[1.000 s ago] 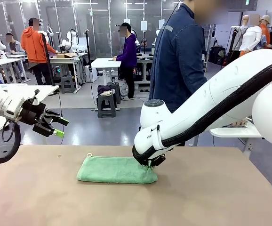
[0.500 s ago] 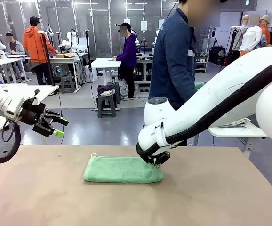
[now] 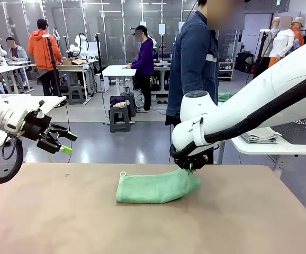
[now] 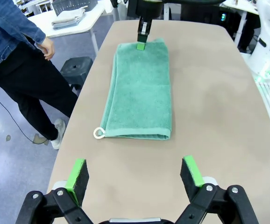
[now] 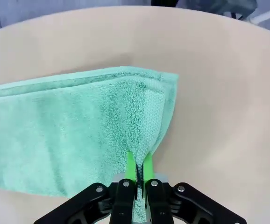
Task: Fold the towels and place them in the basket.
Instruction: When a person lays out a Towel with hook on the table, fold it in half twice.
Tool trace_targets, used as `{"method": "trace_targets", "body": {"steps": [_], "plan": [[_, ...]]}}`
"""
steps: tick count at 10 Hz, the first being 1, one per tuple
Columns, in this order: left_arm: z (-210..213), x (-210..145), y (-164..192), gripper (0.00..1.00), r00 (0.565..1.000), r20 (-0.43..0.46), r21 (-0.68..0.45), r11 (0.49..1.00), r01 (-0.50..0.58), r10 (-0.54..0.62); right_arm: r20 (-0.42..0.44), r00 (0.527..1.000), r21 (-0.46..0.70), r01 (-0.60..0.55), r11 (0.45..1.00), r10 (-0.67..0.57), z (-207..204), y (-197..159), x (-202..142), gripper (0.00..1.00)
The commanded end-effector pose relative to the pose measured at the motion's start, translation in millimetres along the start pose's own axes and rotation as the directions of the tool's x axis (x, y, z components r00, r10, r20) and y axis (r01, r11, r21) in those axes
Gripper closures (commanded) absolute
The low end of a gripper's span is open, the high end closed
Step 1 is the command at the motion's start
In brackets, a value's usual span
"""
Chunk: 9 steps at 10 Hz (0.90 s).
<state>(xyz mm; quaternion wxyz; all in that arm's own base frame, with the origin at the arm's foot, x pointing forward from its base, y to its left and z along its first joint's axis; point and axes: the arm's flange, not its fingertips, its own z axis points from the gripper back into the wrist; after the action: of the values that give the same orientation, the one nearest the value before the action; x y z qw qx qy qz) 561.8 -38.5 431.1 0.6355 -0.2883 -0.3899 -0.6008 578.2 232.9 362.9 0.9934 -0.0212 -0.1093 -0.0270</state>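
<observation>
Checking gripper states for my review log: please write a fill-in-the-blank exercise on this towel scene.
The right gripper is ____ on one end of the folded mint green terry towel. The left gripper has its jaws ____. ____ towel lies on the tan table.
Missing words: shut; open; one.

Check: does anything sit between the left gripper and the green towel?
Nothing visible does: bare table lies between the open left gripper and the green towel, whose far end the right gripper pinches.
</observation>
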Motion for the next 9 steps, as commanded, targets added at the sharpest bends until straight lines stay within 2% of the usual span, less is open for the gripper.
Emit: {"method": "trace_targets", "body": {"steps": [1, 3, 5, 7, 9], "plan": [[0, 3, -1, 0.0, 1.0, 0.003, -0.004, 1.0, 0.007, -0.007, 0.018, 0.999, -0.057, -0.049, 0.997, 0.051, 8, 33, -16, 1.0], [0, 3, -1, 0.0, 1.0, 0.003, -0.004, 1.0, 0.007, -0.007, 0.012, 0.996, -0.114, -0.088, 0.99, 0.09, -3, 76, -24, 1.0], [0, 3, -1, 0.0, 1.0, 0.003, -0.004, 1.0, 0.007, -0.007, 0.022, 0.997, -0.131, -0.075, 0.989, 0.079, -30, 117, -23, 1.0], [0, 3, -1, 0.0, 1.0, 0.003, -0.004, 1.0, 0.007, -0.007, 0.052, 0.996, -0.058, -0.074, 0.996, 0.077, -44, 156, -25, 1.0], [0, 3, -1, 0.0, 1.0, 0.003, -0.004, 1.0, 0.007, -0.007, 0.053, 0.995, -0.011, -0.081, 0.997, 0.081, -39, 182, -37, 1.0]]}}
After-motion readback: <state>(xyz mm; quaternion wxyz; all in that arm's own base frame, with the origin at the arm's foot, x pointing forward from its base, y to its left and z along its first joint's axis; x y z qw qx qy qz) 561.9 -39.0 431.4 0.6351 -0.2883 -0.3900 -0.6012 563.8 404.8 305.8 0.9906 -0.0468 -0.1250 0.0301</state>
